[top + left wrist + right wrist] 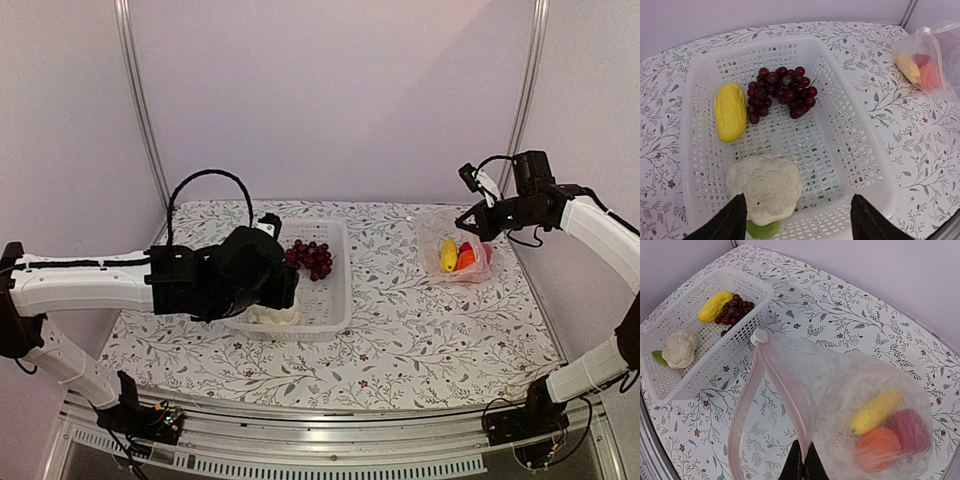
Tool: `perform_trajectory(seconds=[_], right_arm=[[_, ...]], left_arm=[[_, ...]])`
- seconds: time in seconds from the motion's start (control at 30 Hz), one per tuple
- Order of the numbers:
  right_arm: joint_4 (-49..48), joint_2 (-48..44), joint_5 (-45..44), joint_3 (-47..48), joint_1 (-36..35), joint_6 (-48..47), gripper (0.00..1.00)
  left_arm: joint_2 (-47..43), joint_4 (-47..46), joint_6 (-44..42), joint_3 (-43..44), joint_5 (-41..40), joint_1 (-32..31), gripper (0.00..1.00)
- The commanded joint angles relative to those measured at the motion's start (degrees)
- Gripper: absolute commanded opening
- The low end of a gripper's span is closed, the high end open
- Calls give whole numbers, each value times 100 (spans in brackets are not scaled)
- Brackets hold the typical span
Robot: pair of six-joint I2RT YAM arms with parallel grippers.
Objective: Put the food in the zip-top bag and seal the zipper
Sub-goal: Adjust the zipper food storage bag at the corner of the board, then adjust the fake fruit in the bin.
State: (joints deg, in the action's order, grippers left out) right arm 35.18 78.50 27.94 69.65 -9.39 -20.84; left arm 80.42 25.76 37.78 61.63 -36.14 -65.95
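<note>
1. Top view: the white lattice basket [338, 300] sits left of centre on the bench [430, 340]. The left claw [278, 296] hangs over its near end, above the cauliflower [272, 316], with the grape bunch [311, 258] farther back. At far right, the right claw [470, 222] holds up the zip-top bag [432, 245], well apart from the basket.
2. Left wrist view: the left claw is spread wide and empty. The cauliflower lies off-centre, well below the left finger; they do not touch. A yellow piece [730, 111] lies far left. Closing from here would only grip air, well above the cauliflower. Lower down, the tips could snag the basket's near wall.
3. Right wrist view: the right claw is clenched on the pinkish zipper [792, 402], and the mouth gapes as a narrow loop. Inside lie a bagged yellow piece [876, 410], an orange piece [877, 447] and a red piece [912, 430]. Pinched at one spot only, the mouth may sag, so the cauliflower could catch its rim.
</note>
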Motion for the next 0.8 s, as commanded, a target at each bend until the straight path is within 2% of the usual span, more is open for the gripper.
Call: perform_trajectory(seconds=[0.0,0.17,0.37,0.47,0.6,0.77], right_arm=[[-223,-154,188,-90,-43,-106,0],[-547,-182,460,-395,-39,48,0],[-798,-300,685,-468,-43,248,0],[-889,-372,729,-588,-35,285,0],[-960,-349,797,-783,-41,307,0],[-979,-350,818,-962,-38,271,0]], left_arm=[[-136,396,252,-89,265,484,70],[157,379,106,-5,698,1116,70],[964,283,-251,447,1173,1784,73],[1395,154,-511,711,1542,2091,71],[1982,220,-669,1162,1809,2381,66],[2624,346,-773,1644,1842,2560,67]])
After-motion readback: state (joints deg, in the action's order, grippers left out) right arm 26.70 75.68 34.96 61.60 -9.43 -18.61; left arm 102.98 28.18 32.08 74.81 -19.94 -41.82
